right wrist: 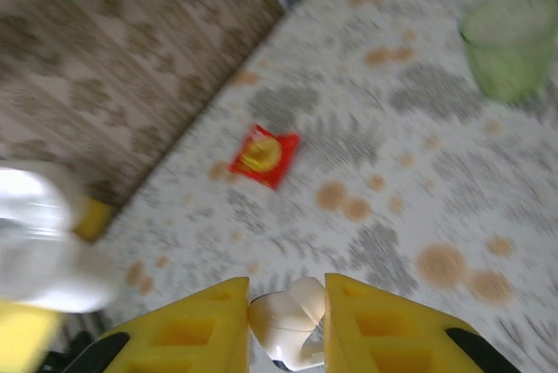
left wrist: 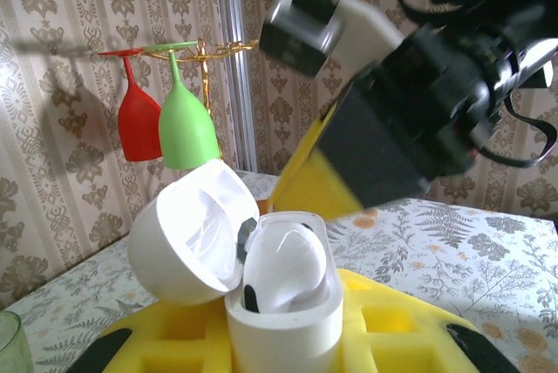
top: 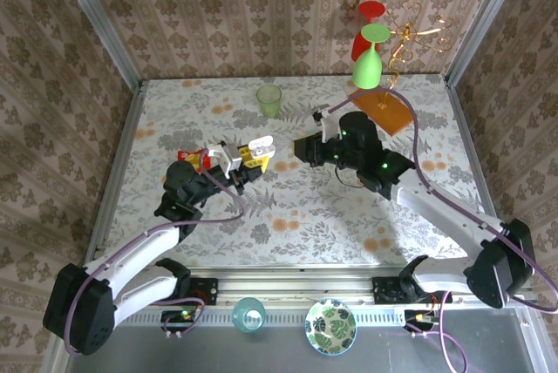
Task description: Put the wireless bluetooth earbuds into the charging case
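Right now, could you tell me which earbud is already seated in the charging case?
The earbud lying in the open charging case; the other earbud is pinched in the right gripper.

A green cup (top: 269, 100) and a flat red packet (right wrist: 263, 155) sit on a floral tablecloth (top: 305, 207). A red glass (left wrist: 138, 129) and a green glass (left wrist: 185, 133) hang inverted.

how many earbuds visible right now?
2. The seated earbud is in the open charging case, which the left gripper clamps. The second earbud is pinched in the right gripper. Part of the case's interior is hidden.
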